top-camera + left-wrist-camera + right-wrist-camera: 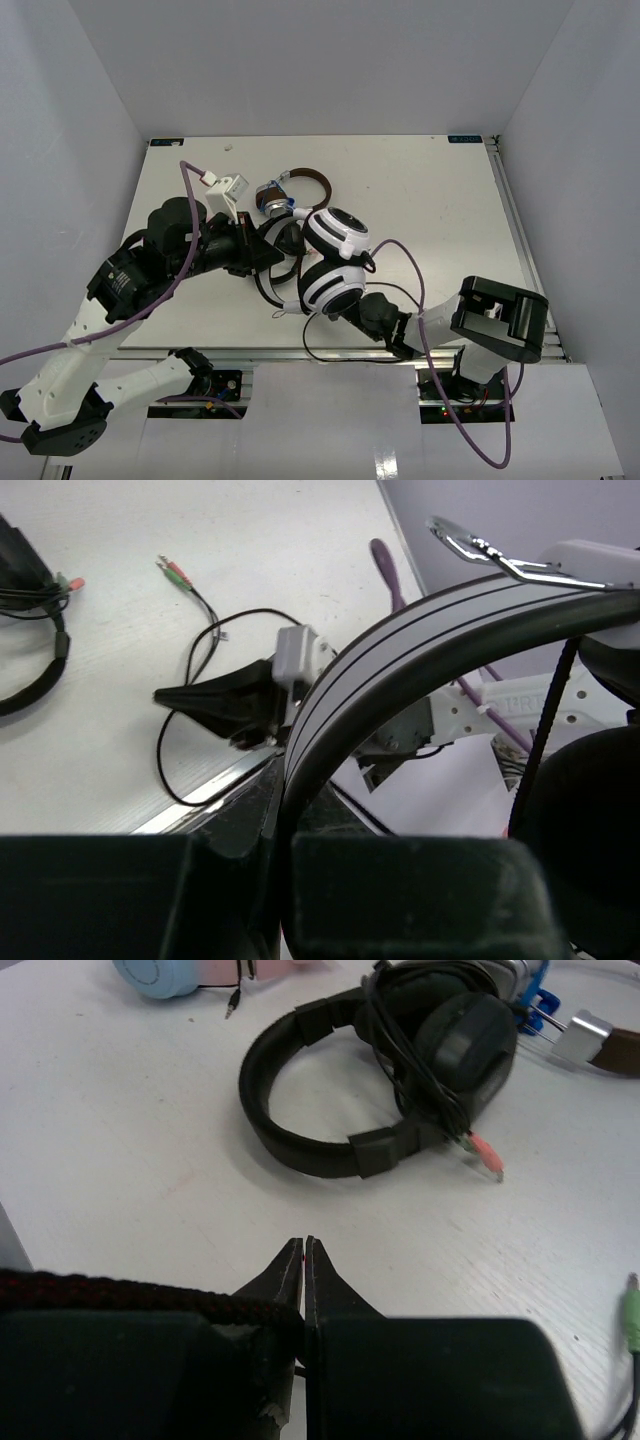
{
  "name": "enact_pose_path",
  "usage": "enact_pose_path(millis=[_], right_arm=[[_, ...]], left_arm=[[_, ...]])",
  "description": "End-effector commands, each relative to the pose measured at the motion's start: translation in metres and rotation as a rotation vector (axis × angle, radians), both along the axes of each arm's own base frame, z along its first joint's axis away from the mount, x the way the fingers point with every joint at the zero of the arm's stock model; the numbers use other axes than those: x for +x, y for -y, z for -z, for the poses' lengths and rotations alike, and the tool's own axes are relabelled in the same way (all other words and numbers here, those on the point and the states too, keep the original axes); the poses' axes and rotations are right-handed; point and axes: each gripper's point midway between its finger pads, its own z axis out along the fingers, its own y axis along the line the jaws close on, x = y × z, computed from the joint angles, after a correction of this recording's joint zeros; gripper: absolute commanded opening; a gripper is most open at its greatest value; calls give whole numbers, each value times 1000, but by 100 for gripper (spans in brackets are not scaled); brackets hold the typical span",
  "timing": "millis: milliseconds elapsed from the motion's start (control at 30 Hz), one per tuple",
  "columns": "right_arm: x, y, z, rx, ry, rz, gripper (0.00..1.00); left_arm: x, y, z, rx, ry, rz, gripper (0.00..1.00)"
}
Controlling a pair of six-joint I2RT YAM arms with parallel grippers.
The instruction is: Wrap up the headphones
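**Robot arms are gripping white headphones, with the cable partly wound**

The left claw point(270, 255) is pinching the headband of the headphones point(335, 262) at the centre of the overhead frame. The right claw point(304, 1250) is pointing in from the lower right, tips pressed together with nothing visible between them. The thin black cable point(250, 611) is trailing in loose loops across the desk point(430, 200), its plugs point(175, 572) lying free at the upper left of the left wrist view. Judging by this, the wrapping is under way, and the rest of the cable is waiting to be gathered.

Left fingers point(120, 900), right fingers point(345, 1305) closed tight
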Motion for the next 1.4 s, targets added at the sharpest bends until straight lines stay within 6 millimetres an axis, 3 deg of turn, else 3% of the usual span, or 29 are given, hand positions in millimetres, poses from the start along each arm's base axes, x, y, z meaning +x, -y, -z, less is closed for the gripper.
enact_pose_path(millis=[0,167,300,367,500,567,700,833,967,1167,1367], right_arm=[[15,40,0,59,-39,96,8],[16,61,-6,88,-36,133,8],[27,71,-7,80,-39,168,8],[36,76,-8,75,-45,184,8],[54,85,-21,54,-42,226,8],[63,92,-24,18,-56,256,8],[78,102,-59,26,-42,272,8],[90,119,-76,-43,-75,281,8],[94,121,-103,-81,-97,238,8],[75,112,-125,-117,-142,111,8],[62,101,-130,-139,-179,14,8]], left_arm=[[-7,-9,-59,-100,124,-7,0],[8,-22,-53,9,140,-87,0],[-8,-4,-53,3,162,88,0],[-25,5,-46,16,165,237,0],[-36,7,-10,114,138,347,0],[-28,-1,22,207,123,327,0],[0,-22,88,450,68,237,0],[24,-22,130,579,45,215,0],[49,-28,140,661,87,137,0],[84,-38,136,817,171,-8,0],[101,-24,126,874,302,-74,0]])
